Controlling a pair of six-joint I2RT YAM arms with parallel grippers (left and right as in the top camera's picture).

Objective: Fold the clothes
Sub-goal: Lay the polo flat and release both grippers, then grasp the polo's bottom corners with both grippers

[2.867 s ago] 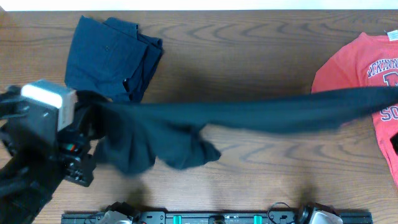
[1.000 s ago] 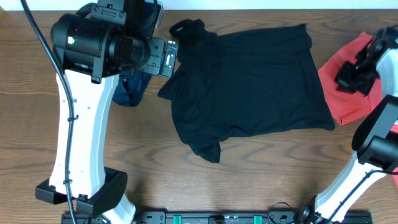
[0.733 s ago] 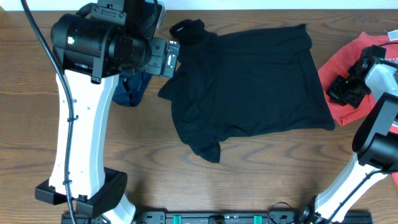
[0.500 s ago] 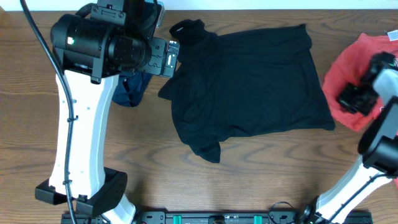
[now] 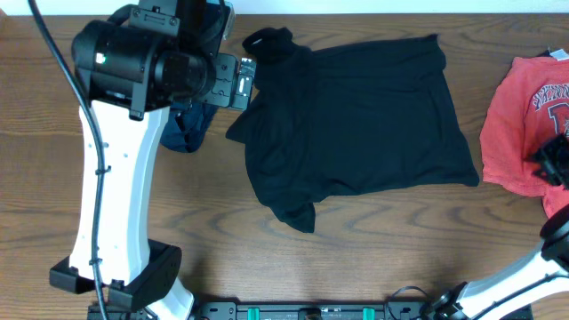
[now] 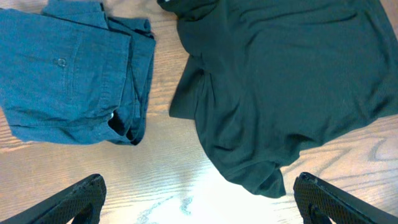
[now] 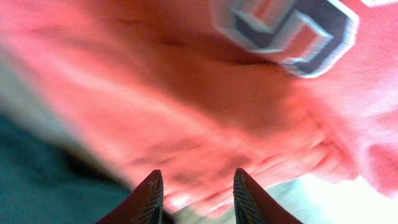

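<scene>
The clothes lie on a wooden table. A black T-shirt is spread out in the middle, with a rumpled bottom-left corner. A folded navy garment lies to its left, mostly hidden under my left arm in the overhead view. A coral-red lettered T-shirt lies at the far right. My left gripper hangs high over the table, wide open and empty. My right gripper hovers over the red shirt with its jaws apart and nothing between them. In the overhead view it shows as a dark shape at the right edge.
The left arm's white column and base stand on the near left of the table. A black rail runs along the front edge. Bare wood lies between the black shirt and that rail.
My right gripper moved right and toward the front with the red shirt, then its jaws parted. The shirt now lies flatter and farther right, lettering showing. The left arm has moved lower and let go of the black shirt.
</scene>
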